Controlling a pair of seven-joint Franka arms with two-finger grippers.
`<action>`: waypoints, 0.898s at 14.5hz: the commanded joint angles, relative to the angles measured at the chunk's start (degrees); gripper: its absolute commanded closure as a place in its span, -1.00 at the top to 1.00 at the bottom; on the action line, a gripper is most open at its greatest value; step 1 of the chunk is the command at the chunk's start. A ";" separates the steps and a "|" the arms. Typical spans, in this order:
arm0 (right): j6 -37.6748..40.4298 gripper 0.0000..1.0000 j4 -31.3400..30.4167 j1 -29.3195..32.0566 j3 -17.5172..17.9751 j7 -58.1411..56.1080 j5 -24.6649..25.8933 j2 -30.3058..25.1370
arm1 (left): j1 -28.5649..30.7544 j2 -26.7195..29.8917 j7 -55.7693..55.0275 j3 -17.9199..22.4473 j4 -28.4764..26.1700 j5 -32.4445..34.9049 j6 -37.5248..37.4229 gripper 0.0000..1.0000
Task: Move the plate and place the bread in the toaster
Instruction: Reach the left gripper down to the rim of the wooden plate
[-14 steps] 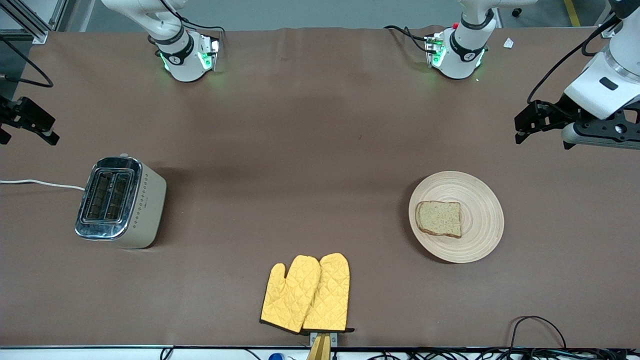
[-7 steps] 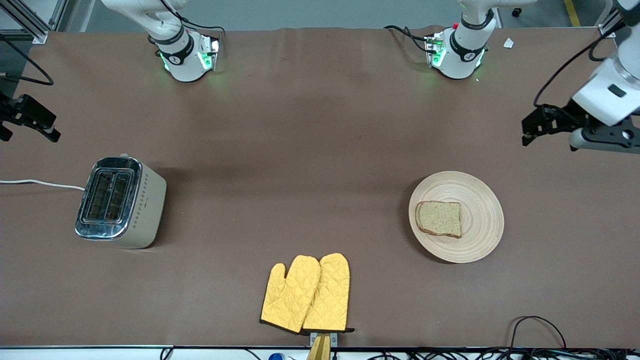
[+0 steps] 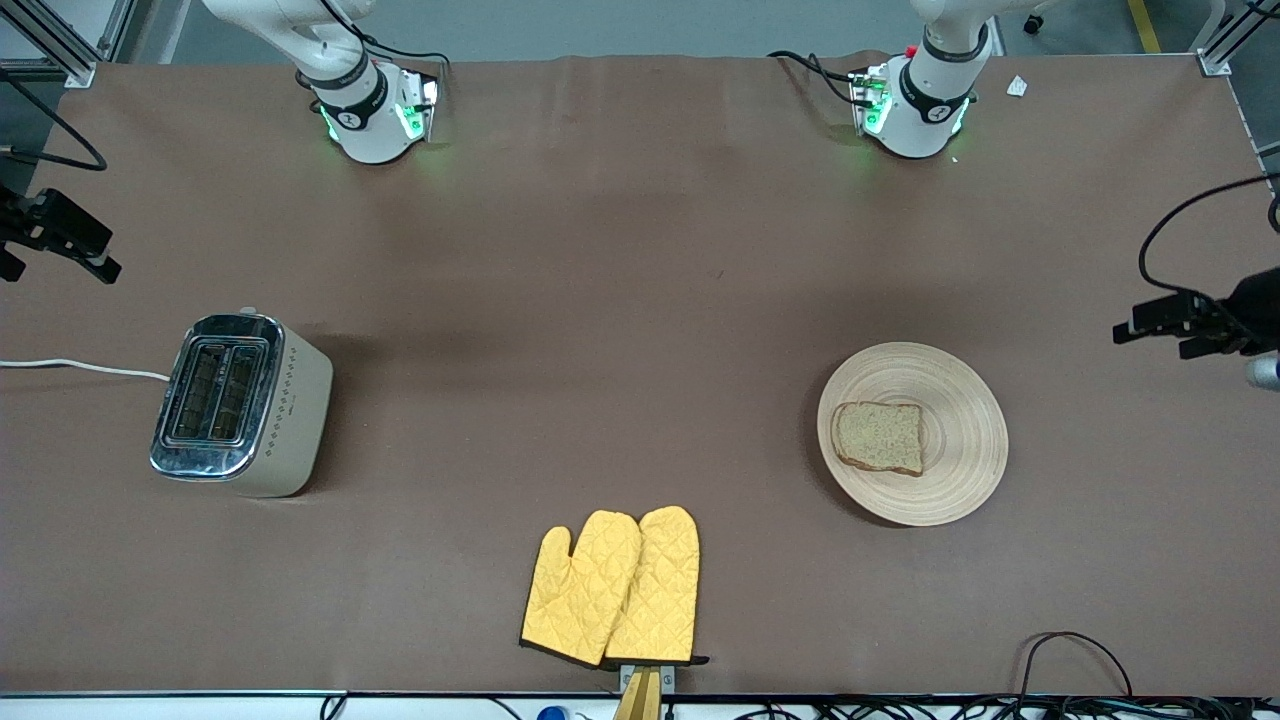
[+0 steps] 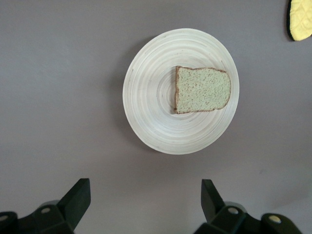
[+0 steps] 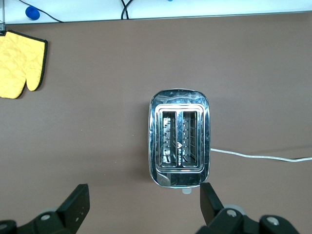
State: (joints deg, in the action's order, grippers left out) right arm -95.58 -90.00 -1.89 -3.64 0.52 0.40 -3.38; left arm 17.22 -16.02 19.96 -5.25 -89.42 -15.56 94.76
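The round tan wooden plate lies on the table toward the left arm's end, with the bread slice flat on it. The left wrist view shows the plate and the bread too. The toaster stands toward the right arm's end, slots up and empty, also in the right wrist view. My left gripper is open and empty, up over the table beside the plate at the left arm's end. My right gripper is open and empty, over the table beside the toaster.
A pair of yellow oven mitts lies at the table's edge nearest the front camera, between toaster and plate. The toaster's white cord runs off the right arm's end. Cables lie along the near edge.
My left gripper has swung outward toward the left arm's end of the table and turned to look down on the plate. The right gripper has hardly moved.
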 commanded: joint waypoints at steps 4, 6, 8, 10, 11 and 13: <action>0.04 1.00 -0.88 0.39 -0.05 0.62 0.56 -0.32 | 1.85 -14.54 0.51 -0.46 1.36 -12.29 4.89 1.00; 0.04 1.00 -0.88 0.40 -0.05 0.35 0.56 -0.14 | 2.28 -18.51 3.05 -0.46 1.36 -14.74 7.62 1.00; 0.04 1.00 -0.88 0.40 -0.05 0.27 0.48 0.04 | 3.17 -22.38 5.60 -0.46 1.36 -17.47 8.85 1.00; 0.04 1.00 -0.88 0.40 -0.05 0.18 0.47 0.04 | 3.17 -25.02 9.64 -0.46 1.36 -20.02 11.31 1.00; 0.04 1.00 -0.88 0.40 -0.05 0.09 0.47 0.04 | 3.17 -26.07 10.79 -0.46 1.36 -20.38 12.36 1.00; 0.04 1.00 -0.88 0.40 -0.05 0.09 0.47 0.04 | 3.17 -27.66 11.85 -0.46 1.36 -20.99 13.34 1.00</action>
State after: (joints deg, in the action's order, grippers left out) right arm -95.52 -90.46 -1.85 -3.95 0.53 0.40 -2.94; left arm 20.28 -42.34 30.44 -5.54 -89.12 -35.18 107.38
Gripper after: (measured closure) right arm 0.000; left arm 0.000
